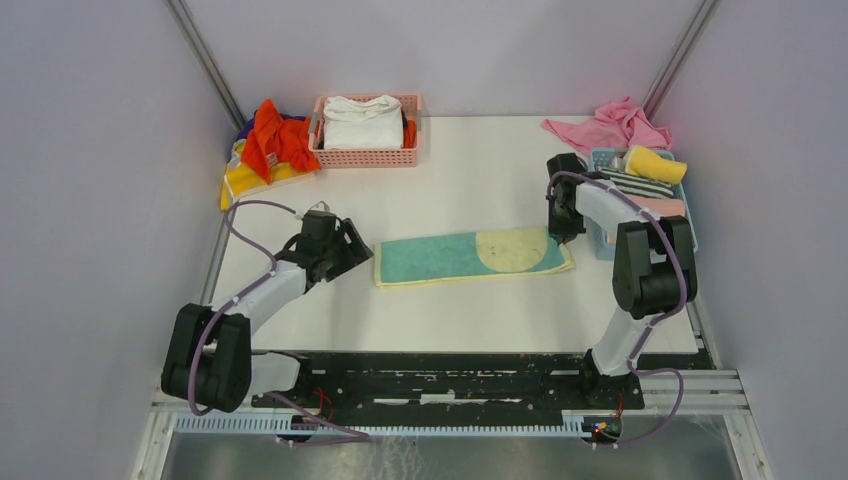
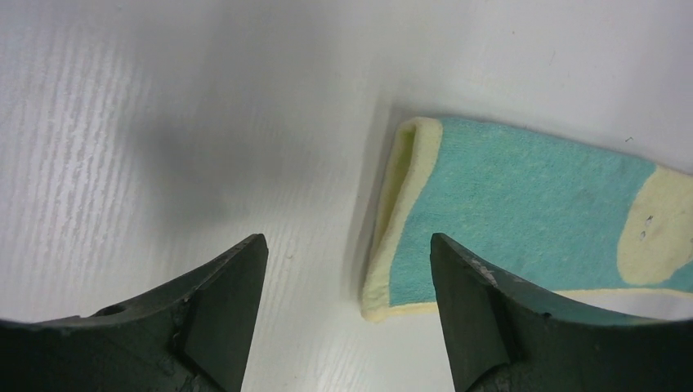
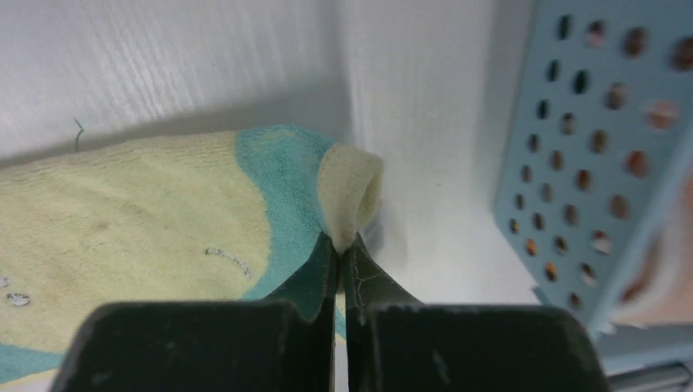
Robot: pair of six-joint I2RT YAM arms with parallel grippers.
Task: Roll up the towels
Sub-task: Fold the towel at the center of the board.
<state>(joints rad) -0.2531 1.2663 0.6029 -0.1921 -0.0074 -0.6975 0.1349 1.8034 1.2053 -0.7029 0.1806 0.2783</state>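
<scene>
One of the towels (image 1: 470,256), teal with a pale yellow patch, lies folded into a long strip mid-table. My left gripper (image 1: 362,255) hovers just off its left end. In the left wrist view that gripper (image 2: 347,241) is open, and the towel's (image 2: 523,212) near corner lies ahead between the fingers, untouched. My right gripper (image 1: 563,233) is at the strip's right end. In the right wrist view it (image 3: 342,242) is shut on the towel's (image 3: 147,220) pale edge, which curls up above the tips.
A pink basket (image 1: 365,157) holding a white cloth stands at the back. Orange-red (image 1: 275,135) and yellow (image 1: 240,180) towels are heaped left of it. A blue basket (image 1: 603,156) at the right holds a rolled yellow towel (image 1: 655,163), close to my right gripper. A pink cloth (image 1: 610,125) lies behind.
</scene>
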